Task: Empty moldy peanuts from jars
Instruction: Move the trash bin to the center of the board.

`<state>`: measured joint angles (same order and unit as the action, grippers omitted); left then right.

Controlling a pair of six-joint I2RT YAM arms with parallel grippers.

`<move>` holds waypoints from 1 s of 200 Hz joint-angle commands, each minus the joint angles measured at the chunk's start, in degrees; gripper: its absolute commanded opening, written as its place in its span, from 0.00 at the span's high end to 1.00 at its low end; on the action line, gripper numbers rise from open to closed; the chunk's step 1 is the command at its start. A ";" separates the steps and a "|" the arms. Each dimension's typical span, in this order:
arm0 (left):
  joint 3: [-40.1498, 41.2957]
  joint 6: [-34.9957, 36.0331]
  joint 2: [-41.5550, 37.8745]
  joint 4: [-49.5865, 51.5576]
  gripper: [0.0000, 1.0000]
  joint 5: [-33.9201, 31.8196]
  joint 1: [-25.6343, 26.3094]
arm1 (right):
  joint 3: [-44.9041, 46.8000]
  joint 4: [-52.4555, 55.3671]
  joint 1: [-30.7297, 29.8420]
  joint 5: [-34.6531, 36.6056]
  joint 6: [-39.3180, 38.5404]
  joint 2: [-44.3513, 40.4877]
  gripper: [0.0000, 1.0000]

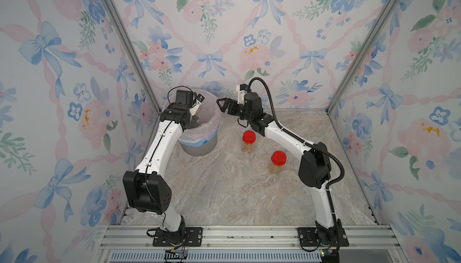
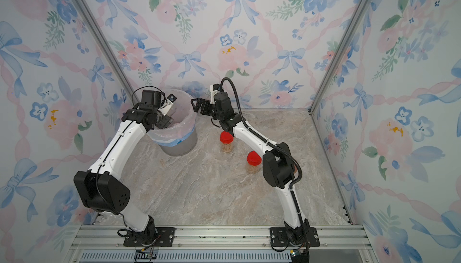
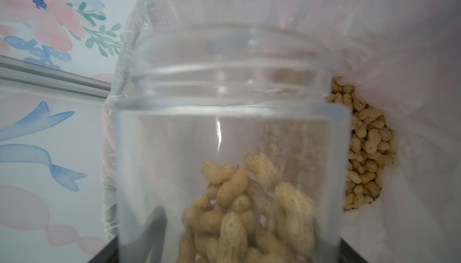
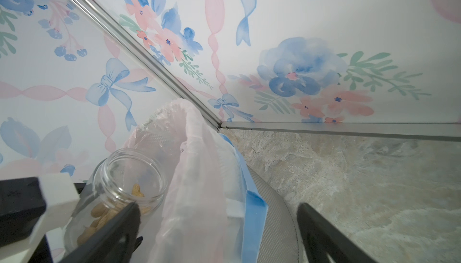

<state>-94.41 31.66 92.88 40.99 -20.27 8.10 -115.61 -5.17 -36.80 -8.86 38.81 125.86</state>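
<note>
**A:** Are both arms built alike?

**B:** Yes. The left arm (image 1: 159, 147) and the right arm (image 1: 282, 134) have glossy white link shells between bulky black joint housings. The left elbow housing (image 1: 147, 192) has a cluster of small holes.

**A:** What about cabling?

**B:** A thin black wire is clipped along the left arm's white shell. A ribbed black hose (image 1: 342, 169) loops along the right arm. There's a white bracket (image 1: 241, 91) at the right wrist. The jaws are black, and each black base plate (image 1: 193, 235) is screwed down.
</note>
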 commanded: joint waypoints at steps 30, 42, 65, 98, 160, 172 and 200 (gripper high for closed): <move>-0.67 -1.13 -2.97 6.16 0.80 -0.65 0.75 | 2.21 -2.65 0.57 -0.85 0.48 -3.71 0.00; -0.44 -1.34 -3.07 7.31 0.80 -0.71 1.11 | 2.36 -2.35 0.59 -0.72 0.42 -3.86 0.00; 1.07 -4.34 -3.59 8.18 0.80 -1.08 1.08 | 2.68 -1.83 0.72 -0.80 0.40 -3.94 0.00; 1.48 -5.29 -4.88 8.05 0.81 -0.35 1.13 | 3.11 -1.47 1.06 -0.91 -0.08 -4.22 0.00; -1.30 -4.85 -6.20 9.41 0.79 1.10 1.12 | 3.56 -2.67 1.48 -0.71 0.96 -4.14 0.00; -0.68 -4.85 -6.80 9.63 0.79 1.46 1.13 | 3.77 -2.98 1.50 -0.72 1.09 -4.21 0.00; 0.90 -5.35 -7.00 9.94 0.79 2.05 1.34 | 5.40 -3.86 1.77 -0.59 1.10 -5.31 0.00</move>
<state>-93.51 27.77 88.95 50.46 -19.20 8.97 -112.01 -6.61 -35.62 -9.26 39.53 123.44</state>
